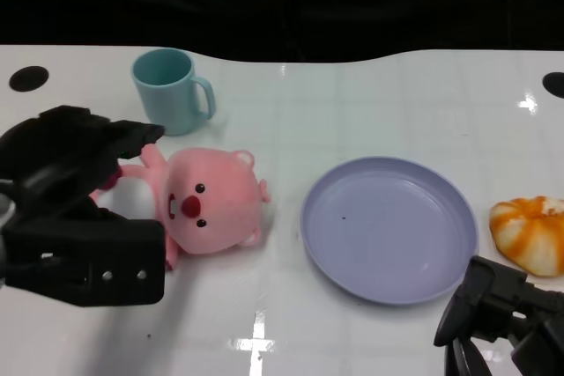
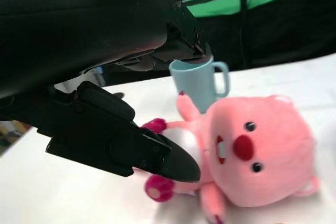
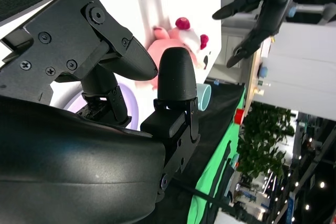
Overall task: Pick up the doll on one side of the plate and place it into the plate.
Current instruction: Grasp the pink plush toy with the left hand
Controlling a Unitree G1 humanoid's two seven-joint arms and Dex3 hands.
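A pink plush doll (image 1: 210, 202) lies on its back on the white table, left of the empty lavender plate (image 1: 388, 228). My left hand (image 1: 75, 204) is spread beside the doll's far-left side, its upper fingers (image 1: 132, 136) above the doll's arm, its lower part in front of the doll's legs; it holds nothing. The left wrist view shows the doll (image 2: 254, 153) just past the fingertips (image 2: 168, 158), with a gap between them. My right hand (image 1: 502, 319) hangs at the table's front right, fingers closed and holding nothing, just in front of the plate.
A teal mug (image 1: 170, 90) stands behind the doll, handle to the right. An orange-and-white bun-shaped toy (image 1: 531, 233) lies right of the plate. The table's far edge meets a black backdrop.
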